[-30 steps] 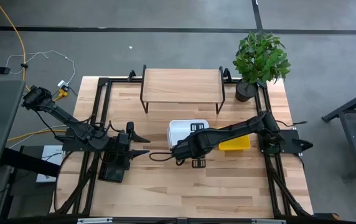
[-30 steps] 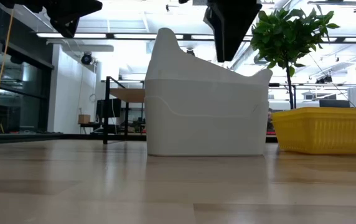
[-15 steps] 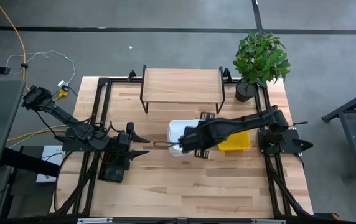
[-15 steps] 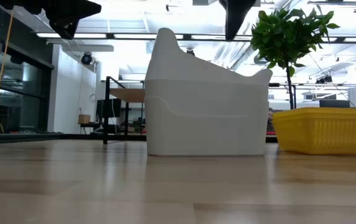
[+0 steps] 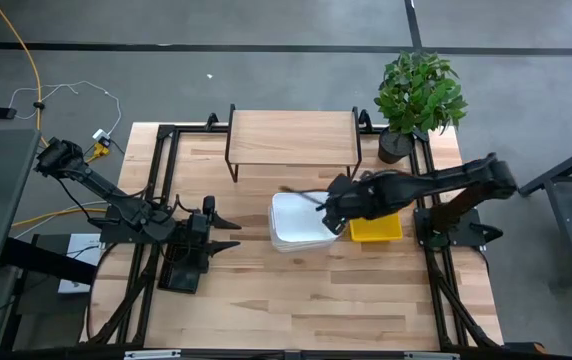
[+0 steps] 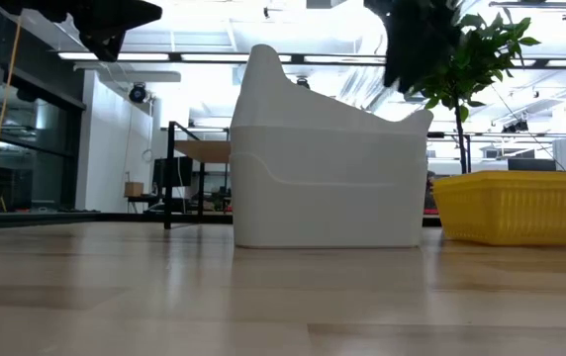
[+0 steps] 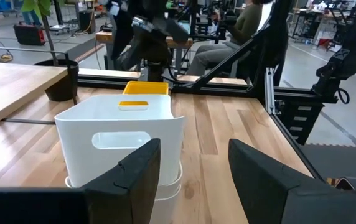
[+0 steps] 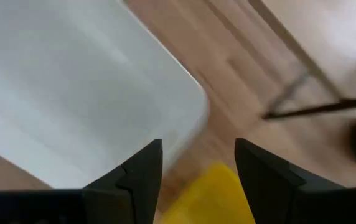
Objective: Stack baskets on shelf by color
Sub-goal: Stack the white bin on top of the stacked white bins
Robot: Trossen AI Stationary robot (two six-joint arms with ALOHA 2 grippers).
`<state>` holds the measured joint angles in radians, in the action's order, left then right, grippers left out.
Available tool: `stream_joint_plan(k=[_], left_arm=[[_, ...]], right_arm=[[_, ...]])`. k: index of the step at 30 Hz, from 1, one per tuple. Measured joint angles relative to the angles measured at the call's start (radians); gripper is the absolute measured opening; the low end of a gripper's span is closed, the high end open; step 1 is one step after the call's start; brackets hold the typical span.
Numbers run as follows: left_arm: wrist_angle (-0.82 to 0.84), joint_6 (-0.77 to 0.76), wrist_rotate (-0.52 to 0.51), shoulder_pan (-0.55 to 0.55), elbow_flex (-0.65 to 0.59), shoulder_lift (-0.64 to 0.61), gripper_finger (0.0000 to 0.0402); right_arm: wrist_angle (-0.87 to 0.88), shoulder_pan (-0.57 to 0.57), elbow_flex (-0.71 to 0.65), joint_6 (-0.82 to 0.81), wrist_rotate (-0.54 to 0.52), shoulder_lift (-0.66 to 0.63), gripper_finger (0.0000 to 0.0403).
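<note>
White baskets [image 5: 299, 222] sit nested in a stack at mid-table, and the upper one [image 6: 303, 99] sits tilted in the lower. A yellow basket [image 5: 378, 229] rests on the table just right of them. The shelf [image 5: 291, 138] stands on thin black legs at the far edge, its top bare. My right gripper [image 5: 328, 210] hovers open over the stack's right rim, pointing steeply down. The white basket [image 8: 72, 81] and the yellow basket [image 8: 212, 190] both show beyond its fingers. My left gripper [image 7: 193, 174] waits open and level at the left, facing the white stack [image 7: 119, 140].
A potted plant [image 5: 418, 95] stands at the far right corner beside the shelf. Black frame rails [image 5: 161, 180] run along the table's left and right sides. Bare wood lies along the near edge [image 5: 306, 310].
My right gripper has swung from over the stack's near right part up and across the white baskets toward the table's far right, rolling about its own axis as it went. Its fingers have stayed open. The baskets have not moved.
</note>
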<state>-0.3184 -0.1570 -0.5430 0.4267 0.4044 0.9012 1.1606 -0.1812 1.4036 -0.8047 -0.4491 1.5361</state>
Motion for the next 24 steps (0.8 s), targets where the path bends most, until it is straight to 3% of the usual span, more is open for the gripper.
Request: stream_joint_plan(k=[5, 11, 14, 18, 24], left_arm=[[0.000, -0.004, 0.000, -0.001, 0.000, 0.000, 0.0176], [0.000, -0.015, 0.000, -0.001, 0.000, 0.000, 0.0176], [0.000, -0.015, 0.000, -0.001, 0.000, 0.000, 0.0176], [0.001, -0.015, 0.000, -0.001, 0.000, 0.000, 0.0176], [0.001, -0.015, 0.000, -0.001, 0.000, 0.000, 0.0176]], right_arm=[[-0.146, 0.039, -0.158, -0.104, 0.067, -0.081, 0.0188], [-0.305, 0.057, -0.312, -0.143, 0.170, -0.080, 0.0188], [-0.338, 0.059, -0.341, -0.158, 0.163, -0.079, 0.0181], [-0.351, 0.056, -0.346, -0.160, 0.158, -0.079, 0.0146], [-0.398, 0.048, -0.346, -0.156, 0.149, -0.079, 0.0060]])
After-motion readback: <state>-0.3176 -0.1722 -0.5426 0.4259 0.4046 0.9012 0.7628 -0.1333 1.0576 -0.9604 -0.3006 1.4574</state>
